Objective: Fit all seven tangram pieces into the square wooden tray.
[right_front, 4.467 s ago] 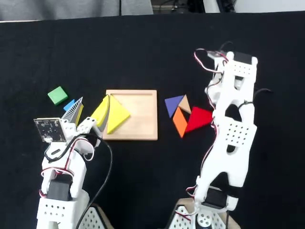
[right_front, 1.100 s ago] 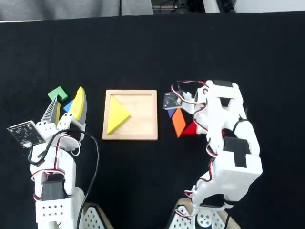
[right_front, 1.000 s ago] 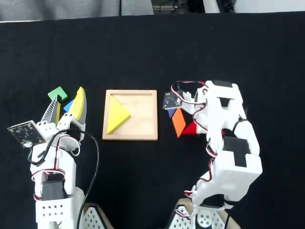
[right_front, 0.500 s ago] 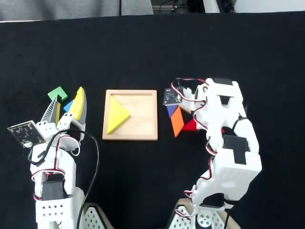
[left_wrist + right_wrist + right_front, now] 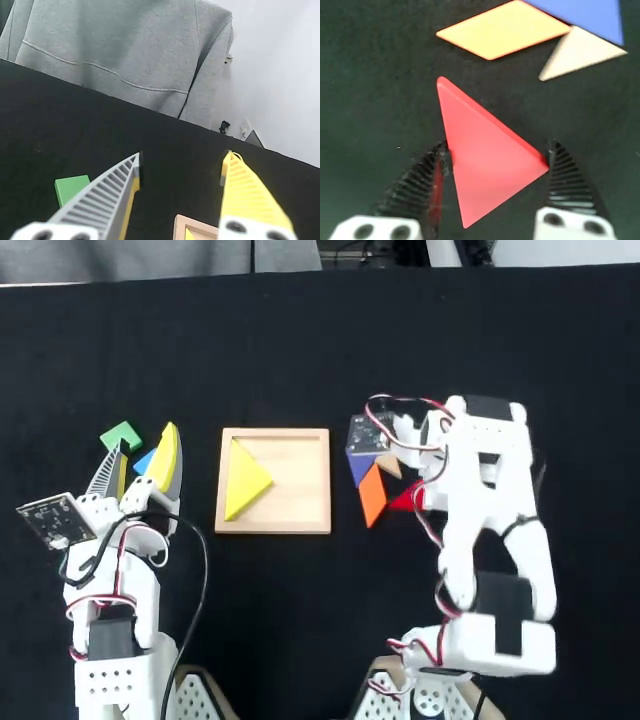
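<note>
From above, the wooden tray (image 5: 300, 510), holding one yellow triangle (image 5: 245, 480), lies between the arms, with the right arm (image 5: 485, 490) bent over loose pieces on the tabletop (image 5: 300, 350). Left wrist view: the left hand (image 5: 183, 157) is spread and empty, the green square (image 5: 70, 188) beside one finger. Right wrist view: the right hand (image 5: 497, 150) is closed on the red triangle (image 5: 485, 160). This looks like a pickup under way, with carrying to the tray likely next.

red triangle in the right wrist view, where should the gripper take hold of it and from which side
Probably from straight above: the red triangle is held flat above the table, so only its thin sides can be gripped. Pinch across one straight side and the corner opposite, which the right gripper already pinches.
</note>
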Robot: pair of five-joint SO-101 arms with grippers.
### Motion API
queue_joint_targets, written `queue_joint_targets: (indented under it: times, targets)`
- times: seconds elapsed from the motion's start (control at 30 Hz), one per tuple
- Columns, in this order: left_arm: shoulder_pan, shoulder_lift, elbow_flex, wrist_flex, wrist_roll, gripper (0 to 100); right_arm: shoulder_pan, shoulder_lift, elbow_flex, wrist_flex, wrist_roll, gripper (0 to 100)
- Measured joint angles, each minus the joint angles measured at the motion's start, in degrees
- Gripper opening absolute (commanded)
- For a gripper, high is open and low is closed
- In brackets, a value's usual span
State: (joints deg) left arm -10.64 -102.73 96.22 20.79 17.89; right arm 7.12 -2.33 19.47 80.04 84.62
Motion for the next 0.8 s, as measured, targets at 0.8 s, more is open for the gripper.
queue_joint_targets:
  times: [0.8]
  targets:
    - [0.0,0.0,0.0,1.6,0.0,26,-37.0,8.3,-10.7,-4.2,-25.1,21.6]
